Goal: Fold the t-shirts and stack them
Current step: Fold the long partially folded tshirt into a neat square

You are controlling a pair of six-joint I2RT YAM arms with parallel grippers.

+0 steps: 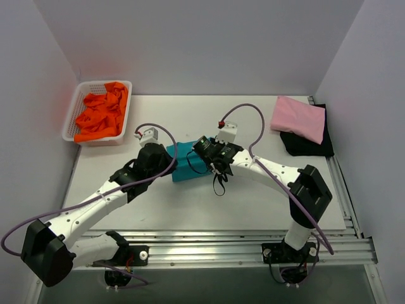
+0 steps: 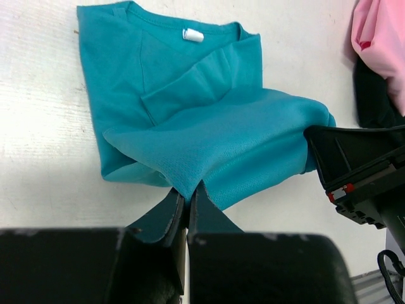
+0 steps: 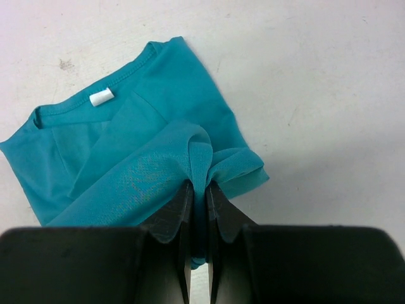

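A teal t-shirt (image 1: 185, 161) lies partly folded at the table's middle, its collar and white label (image 2: 193, 35) showing. My left gripper (image 2: 186, 189) is shut on the near corner of its folded-over layer (image 2: 221, 142). My right gripper (image 3: 199, 185) is shut on a bunched edge of the same teal t-shirt (image 3: 126, 158); both hold the layer lifted over the shirt. In the top view the left gripper (image 1: 166, 157) and the right gripper (image 1: 205, 152) flank the shirt. A pink t-shirt (image 1: 299, 118) lies folded on a black t-shirt (image 1: 313, 144) at the back right. Orange t-shirts (image 1: 101, 115) fill the basket.
The white mesh basket (image 1: 73, 113) stands at the back left by the wall. Metal rails (image 1: 240, 244) run along the table's near edge. White walls close in the left, back and right sides.
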